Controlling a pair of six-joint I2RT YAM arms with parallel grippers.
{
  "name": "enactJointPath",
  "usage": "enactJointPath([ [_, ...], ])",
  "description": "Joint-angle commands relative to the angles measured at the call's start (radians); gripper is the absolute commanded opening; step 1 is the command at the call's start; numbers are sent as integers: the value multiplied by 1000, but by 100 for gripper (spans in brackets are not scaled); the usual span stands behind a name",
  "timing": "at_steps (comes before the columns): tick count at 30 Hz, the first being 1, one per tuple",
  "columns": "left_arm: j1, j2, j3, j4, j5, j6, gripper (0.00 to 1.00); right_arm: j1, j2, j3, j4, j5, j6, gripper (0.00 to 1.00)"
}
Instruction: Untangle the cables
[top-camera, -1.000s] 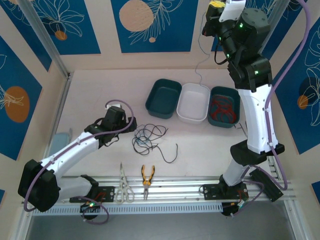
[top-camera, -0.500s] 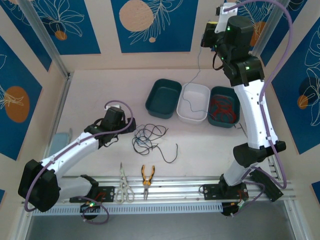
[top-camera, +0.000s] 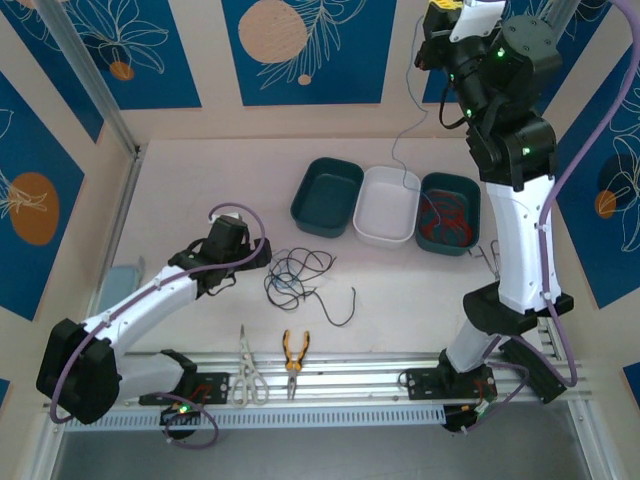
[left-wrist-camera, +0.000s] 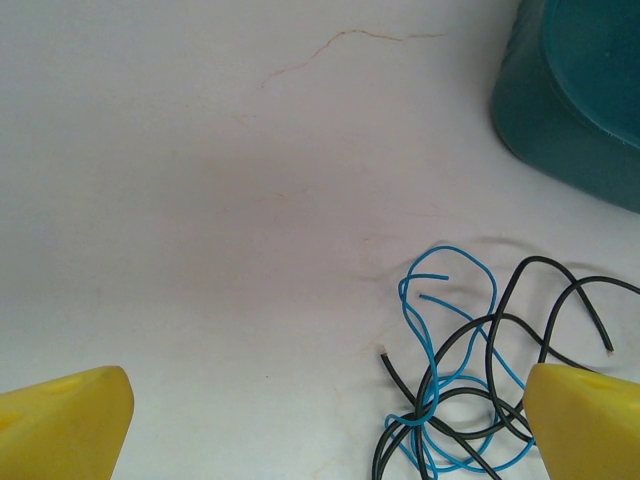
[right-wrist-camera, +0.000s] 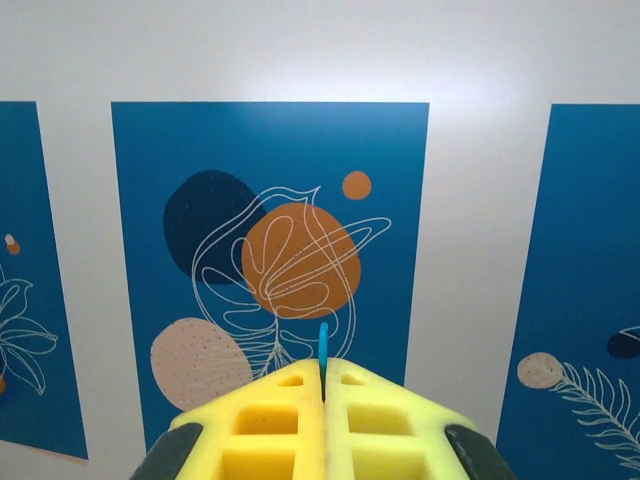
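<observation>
Count: three bins, two tools, one tangle.
Teal plastic bin left of white plastic bin, second teal bin right of it; steel scissors, orange-handled pliers, blue-black wire tangle.

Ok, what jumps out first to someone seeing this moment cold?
The right gripper, raised high at the far right, is shut on a thin blue cable that dangles toward the white bin. A blue-and-black tangle lies mid-table beside the open left gripper, and red cables sit in the right teal bin.

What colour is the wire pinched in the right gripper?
Blue. The wire pokes up between the right gripper's yellow pads, clearest in the right wrist view.
</observation>
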Motion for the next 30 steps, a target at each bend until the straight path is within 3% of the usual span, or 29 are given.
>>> enactJointPath([
  [1,16,-16,-14,3,8,-8,100,4,9,-2,55,-12,-31,0],
  [17,29,-14,-33,15,18,-8,100,5,88,-14,52,-21,19,0],
  [24,38,-16,-42,15,20,-7,100,-1,185,162,25,-19,5,0],
  [30,42,-13,-47,25,33,-16,100,-13,192,182,84,-9,-11,0],
])
